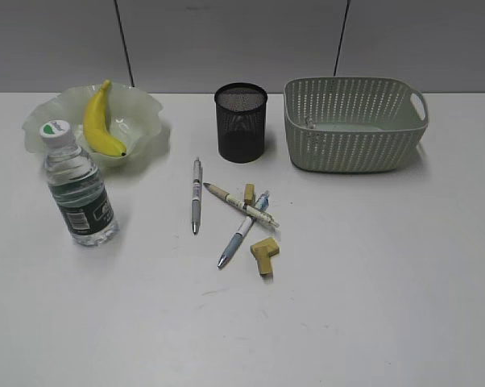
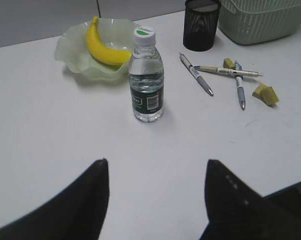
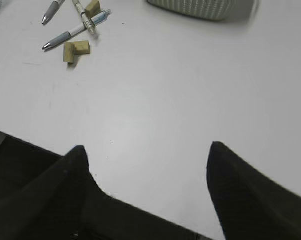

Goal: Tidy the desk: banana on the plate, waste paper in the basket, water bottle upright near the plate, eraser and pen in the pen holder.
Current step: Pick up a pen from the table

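Hanging above the bare near part of the desk (image 1: pixel 371 306) with their jaws spread and nothing between them, the left gripper (image 2: pixel 155 200) and the right gripper (image 3: pixel 145 192) both sit well back from the objects. Farther out, the water bottle (image 1: pixel 77 189) stands upright just in front of the plate (image 1: pixel 146 109), which holds the banana (image 1: pixel 100 121). Three pens (image 1: pixel 196 196) and three eraser pieces (image 1: pixel 264 254) lie loose in front of the black mesh pen holder (image 1: pixel 241 122), whose inside looks empty, while a pale scrap that may be the waste paper (image 1: pixel 310 123) shows inside the basket (image 1: pixel 351 141).
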`<state>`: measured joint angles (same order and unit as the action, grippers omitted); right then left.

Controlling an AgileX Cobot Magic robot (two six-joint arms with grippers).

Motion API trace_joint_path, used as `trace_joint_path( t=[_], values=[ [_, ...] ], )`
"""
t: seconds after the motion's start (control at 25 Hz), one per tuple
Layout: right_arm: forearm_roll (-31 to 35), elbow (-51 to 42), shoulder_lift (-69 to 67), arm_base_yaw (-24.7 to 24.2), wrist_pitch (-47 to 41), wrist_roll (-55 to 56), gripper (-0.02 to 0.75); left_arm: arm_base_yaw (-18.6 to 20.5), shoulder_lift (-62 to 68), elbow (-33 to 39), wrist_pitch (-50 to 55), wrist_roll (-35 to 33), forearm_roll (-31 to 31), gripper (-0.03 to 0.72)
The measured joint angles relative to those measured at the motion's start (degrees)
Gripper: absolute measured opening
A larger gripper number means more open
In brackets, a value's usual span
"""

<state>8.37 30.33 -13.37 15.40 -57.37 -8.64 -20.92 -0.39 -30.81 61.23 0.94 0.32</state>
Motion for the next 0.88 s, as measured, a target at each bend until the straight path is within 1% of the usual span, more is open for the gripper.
trace_joint_path(
  t=[0.12,0.36,0.48,0.64,0.88],
  values=[
    [0.1,0.9,-4.4,0.0,3.8,-0.5,0.573,0.0,0.0,0.0,-0.4,0.0,0.2,0.448],
    [0.1,1.3,-13.0,0.0,14.6,-1.0,0.573,0.0,0.0,0.0,-0.4,0.0,0.3,0.445],
    [0.1,1.3,-17.3,0.0,18.3,-1.2,0.573,0.0,0.0,0.0,-0.4,0.0,0.3,0.445],
    [0.2,1.4,-23.4,0.0,20.7,-2.5,0.573,0.0,0.0,0.0,-0.4,0.0,0.3,0.444],
    [5.2,4.1,-36.1,0.0,21.7,-14.4,0.573,0.0,0.0,0.0,-0.4,0.0,0.3,0.444]
  ],
)
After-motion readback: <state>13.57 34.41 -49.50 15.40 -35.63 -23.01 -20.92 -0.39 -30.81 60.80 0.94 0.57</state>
